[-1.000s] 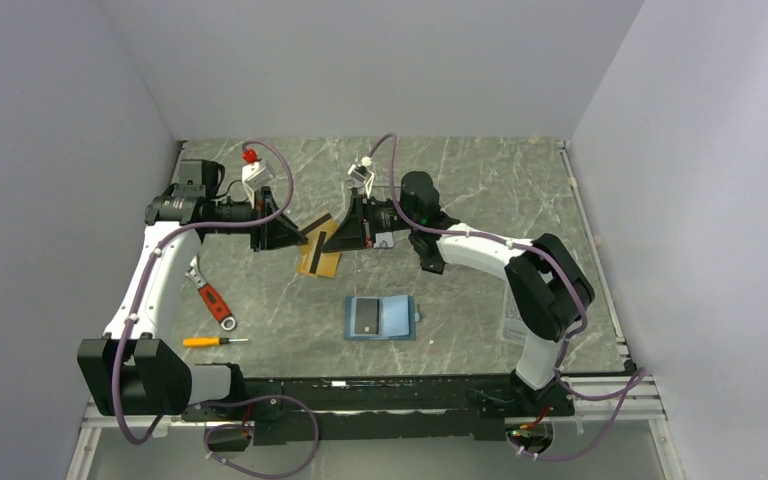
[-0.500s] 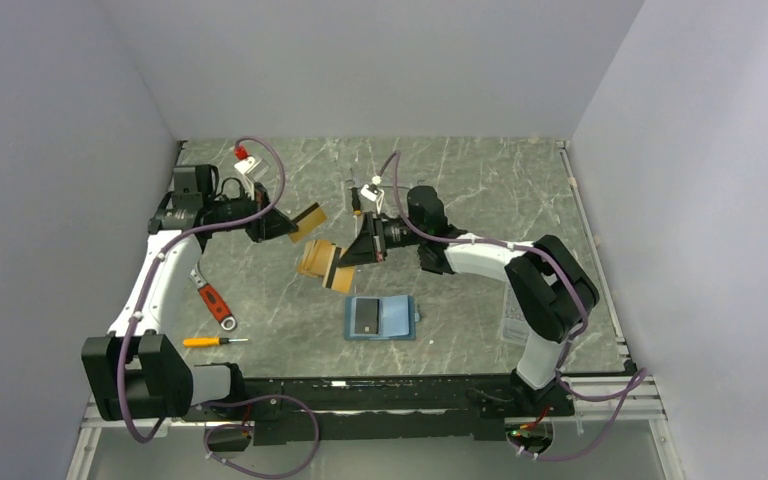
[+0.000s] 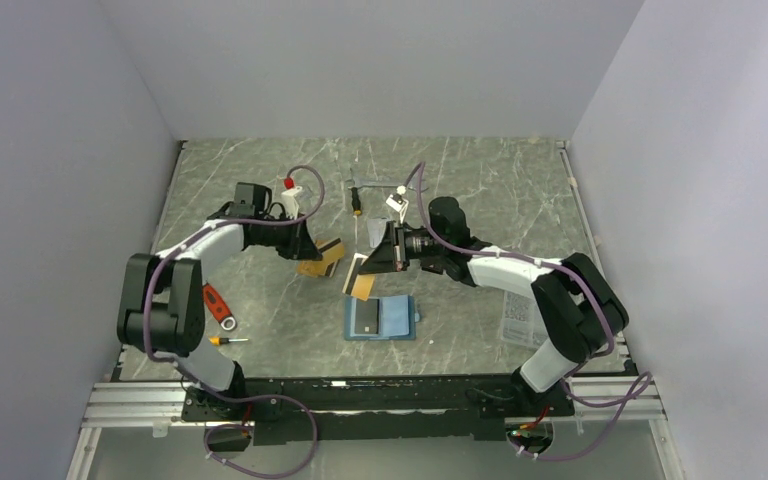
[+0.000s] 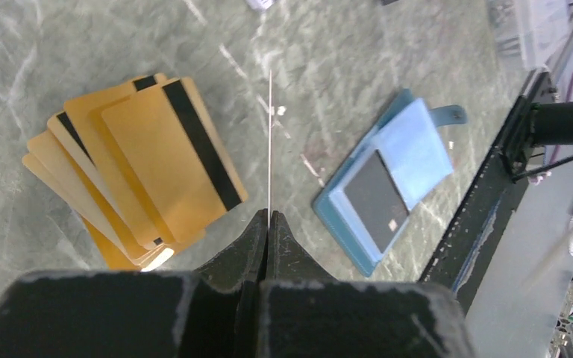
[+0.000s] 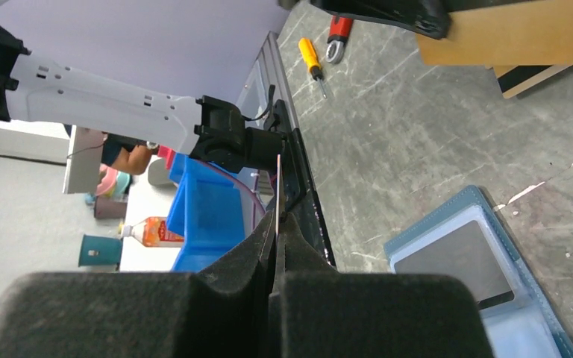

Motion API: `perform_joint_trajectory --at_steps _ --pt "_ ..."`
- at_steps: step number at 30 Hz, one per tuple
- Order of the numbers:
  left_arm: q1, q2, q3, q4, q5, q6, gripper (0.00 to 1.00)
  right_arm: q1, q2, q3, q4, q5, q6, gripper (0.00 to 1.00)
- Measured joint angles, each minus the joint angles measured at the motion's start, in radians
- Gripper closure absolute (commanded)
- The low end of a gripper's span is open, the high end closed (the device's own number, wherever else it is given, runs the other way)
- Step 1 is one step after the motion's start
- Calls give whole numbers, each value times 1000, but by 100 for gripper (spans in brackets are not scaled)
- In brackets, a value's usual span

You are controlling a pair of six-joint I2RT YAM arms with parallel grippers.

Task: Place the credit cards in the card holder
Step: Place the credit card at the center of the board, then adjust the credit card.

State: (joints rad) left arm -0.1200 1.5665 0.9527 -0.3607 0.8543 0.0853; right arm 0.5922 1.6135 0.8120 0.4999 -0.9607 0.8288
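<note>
left gripper [image 4: 268, 220]: jaws pinched shut on one gold card [image 5: 507, 33], edge-on to its own wrist camera.
right gripper [image 5: 277, 224]: jaws closed likewise on a second card [image 3: 361, 285], also carried on edge.
holder [image 3: 398, 316]: open and flat on the table [image 3: 480, 200], on the near side of both grippers; dark card [image 4: 377, 198] already seated in its left half, pale right half bare.
stack [image 4: 142, 171]: remaining gold cards fanned out up-left of the holder, just under the left gripper.
key relation: second card just beyond the holder's far edge, over its left half; gold card farther up-left of the holder, above the stack.
nearer arm: right.
long axis: second card running roughly far-to-near toward the holder, about parallel to the dark card's long side; exact tilt hard to read from above, probably leaning a little.
step, as judged: left gripper letting its gold card go over the stack, right one holding its card in the air.
next move, as judged: short travel toward the holder's bare right half, leading edge lowered into a pocket mouth.
risk later, at the holder: thin card skidding across the flat holder instead of entering, or nudging the unpinned holder away.
</note>
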Motion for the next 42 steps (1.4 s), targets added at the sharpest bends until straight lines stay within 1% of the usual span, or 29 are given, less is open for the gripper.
perform_joint_trajectory --at_steps 5,10,11,13,14,16,17,18,19,24,26,27,30,36,38,42 --pt "-5 112 11 14 -64 5 99 0 -35 -8 -21 19 -10 100" --pt "-11 175 37 21 -123 8 86 0 -43 -8 -30 27 -10 100" --pt "-13 178 43 20 -132 7 81 0 -43 -8 -31 28 -10 100" --pt "-15 179 52 21 -155 9 63 0 -43 -7 -32 28 -10 100" --pt "-16 179 56 23 -169 8 57 0 -43 -7 -33 28 -10 100" --pt "-18 179 64 23 -195 8 30 0 -43 -7 -35 28 -10 100" --pt "-18 179 66 22 -205 16 19 0 -43 -6 -37 28 -10 100" --pt "-19 177 70 18 -219 17 14 0 -43 -4 -38 28 -11 100" --pt "-19 175 76 13 -232 19 11 0 -43 -1 -43 28 -11 100" --pt "-19 118 82 -10 -283 35 8 0 -43 21 -57 29 -23 100" --pt "-19 68 84 -23 -287 39 1 0 -43 33 -67 29 -30 100" --pt "-16 40 87 -28 -277 44 1 0 -43 41 -74 32 -35 100" --pt "-5 -46 114 -47 -163 48 0 0 -43 69 -97 38 -45 100" --pt "-5 -166 138 -50 206 48 1 0 -14 146 -94 40 -49 100" --pt "-17 -183 126 -59 286 52 1 3 4 175 -85 40 -42 100" --pt "-36 -188 107 -105 395 67 1 12 34 222 -79 41 -36 100"
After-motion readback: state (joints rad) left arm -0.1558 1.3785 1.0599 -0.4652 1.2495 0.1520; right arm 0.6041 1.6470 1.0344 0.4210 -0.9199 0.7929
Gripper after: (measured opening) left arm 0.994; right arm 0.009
